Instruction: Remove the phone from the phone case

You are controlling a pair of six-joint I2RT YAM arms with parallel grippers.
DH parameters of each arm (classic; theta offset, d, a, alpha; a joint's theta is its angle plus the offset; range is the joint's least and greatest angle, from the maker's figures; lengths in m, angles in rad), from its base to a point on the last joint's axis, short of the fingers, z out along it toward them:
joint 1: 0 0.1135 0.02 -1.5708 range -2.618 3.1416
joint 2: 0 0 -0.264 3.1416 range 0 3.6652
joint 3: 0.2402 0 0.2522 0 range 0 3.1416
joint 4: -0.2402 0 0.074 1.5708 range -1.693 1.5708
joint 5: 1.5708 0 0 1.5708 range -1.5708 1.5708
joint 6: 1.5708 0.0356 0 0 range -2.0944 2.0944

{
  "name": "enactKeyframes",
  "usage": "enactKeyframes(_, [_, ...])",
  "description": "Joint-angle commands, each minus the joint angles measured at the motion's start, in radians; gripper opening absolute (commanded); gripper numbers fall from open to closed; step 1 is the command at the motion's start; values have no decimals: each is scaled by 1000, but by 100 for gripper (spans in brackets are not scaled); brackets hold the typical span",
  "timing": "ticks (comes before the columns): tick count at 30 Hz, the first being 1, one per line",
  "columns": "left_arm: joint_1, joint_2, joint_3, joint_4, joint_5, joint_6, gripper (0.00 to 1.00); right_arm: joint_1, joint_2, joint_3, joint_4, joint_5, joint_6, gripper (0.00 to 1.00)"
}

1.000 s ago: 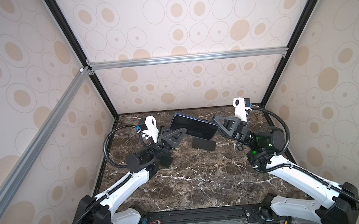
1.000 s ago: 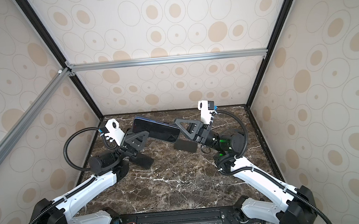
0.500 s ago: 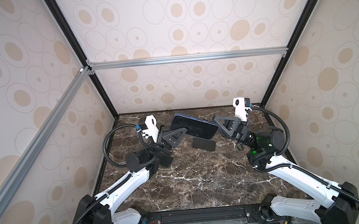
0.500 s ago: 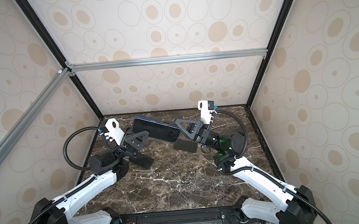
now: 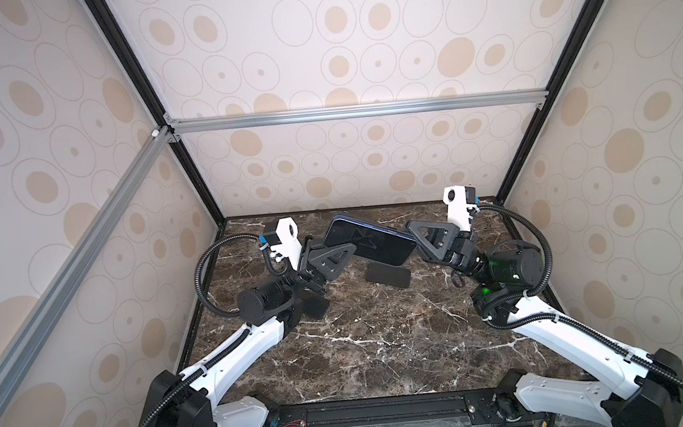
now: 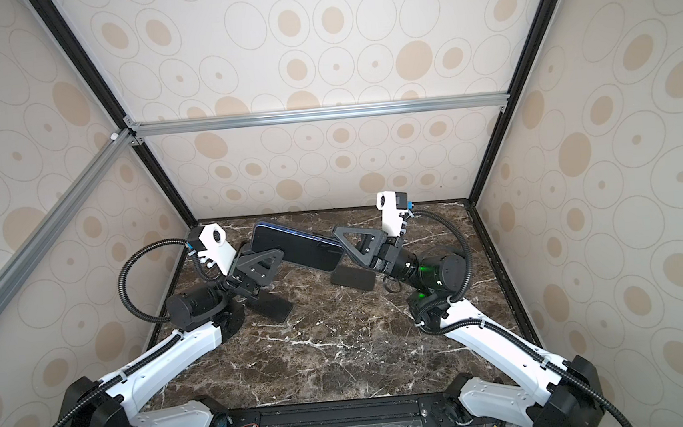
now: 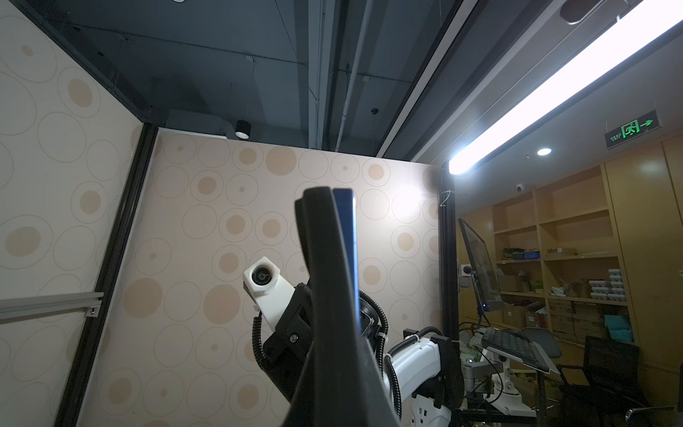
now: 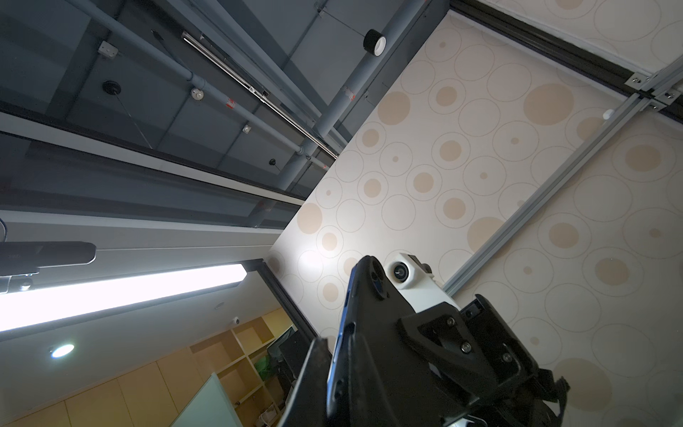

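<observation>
A dark blue phone (image 5: 369, 241) (image 6: 296, 247) in a black phone case hangs tilted in the air over the back of the marble table, seen in both top views. My left gripper (image 5: 345, 251) (image 6: 276, 255) is shut on its lower left end. My right gripper (image 5: 414, 234) (image 6: 339, 235) is shut on its right end. In the left wrist view the black case (image 7: 325, 258) runs edge-on with the phone's blue rim (image 7: 350, 240) beside it. In the right wrist view the case back (image 8: 373, 288) with its camera cut-out and the blue rim (image 8: 345, 332) pass between my fingers (image 8: 314, 369).
Dark flat objects (image 5: 388, 275) (image 5: 313, 304) lie on the marble table (image 5: 383, 344) under the phone. Patterned walls close in the back and both sides, with black corner posts and an aluminium rail (image 5: 357, 111) across the back.
</observation>
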Motion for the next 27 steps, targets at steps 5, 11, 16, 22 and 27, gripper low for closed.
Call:
enactKeyframes(5, [-19, -10, 57, 277, 105, -35, 0, 10, 7, -37, -225, 10, -25, 0])
enactKeyframes(11, [-19, -10, 54, 277, 106, -38, 0, 3, -1, -36, -268, 49, -68, 0])
enactKeyframes(16, [-19, -8, 52, 277, 105, -38, 0, 3, 12, -28, -269, 69, -102, 0])
enactKeyframes(22, [-15, -32, 17, 191, 71, 12, 0, -3, -25, 7, -282, 27, -227, 0])
enactKeyframes(27, [16, -121, -59, -53, -12, 153, 0, -6, -187, 76, -633, 88, -575, 22])
